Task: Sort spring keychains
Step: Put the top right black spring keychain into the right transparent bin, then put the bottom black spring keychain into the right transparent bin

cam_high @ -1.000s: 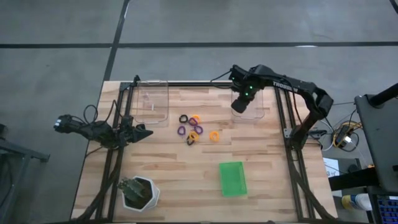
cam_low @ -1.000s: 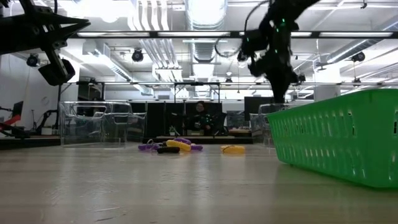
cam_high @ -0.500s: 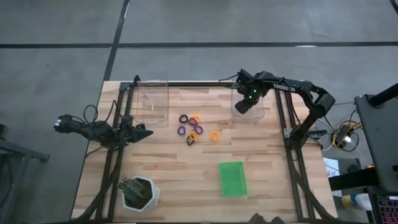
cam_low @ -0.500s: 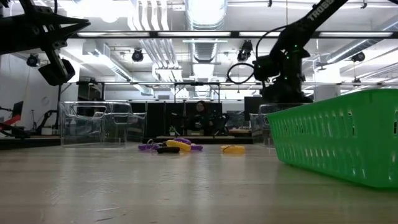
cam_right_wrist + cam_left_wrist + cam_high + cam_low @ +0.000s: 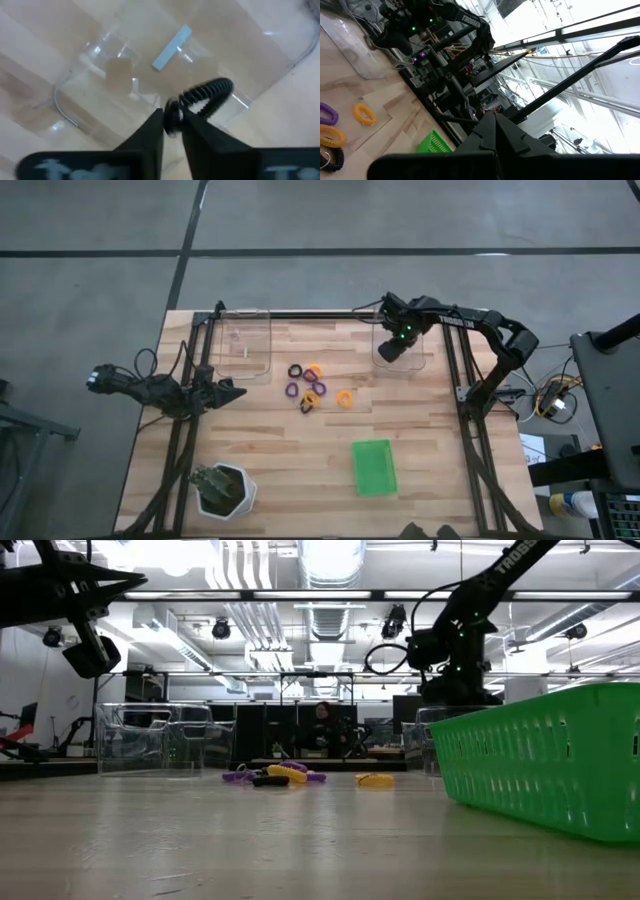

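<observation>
R gripper [image 5: 172, 119] releasing black keychain [image 5: 206, 93], "TROSSEN" arm

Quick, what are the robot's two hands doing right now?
Right gripper: letting go of a black spring keychain, over the clear bin.
Left gripper: waiting at the table's left edge; cannot tell.

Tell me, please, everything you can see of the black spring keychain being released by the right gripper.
The black spring keychain is a small coiled loop that looks like plastic cord, with a metal ring at one end. The right gripper is letting go of it at that ring end, and the coil hangs free over the clear bin at the table's far right side. Nothing else touches it.
</observation>
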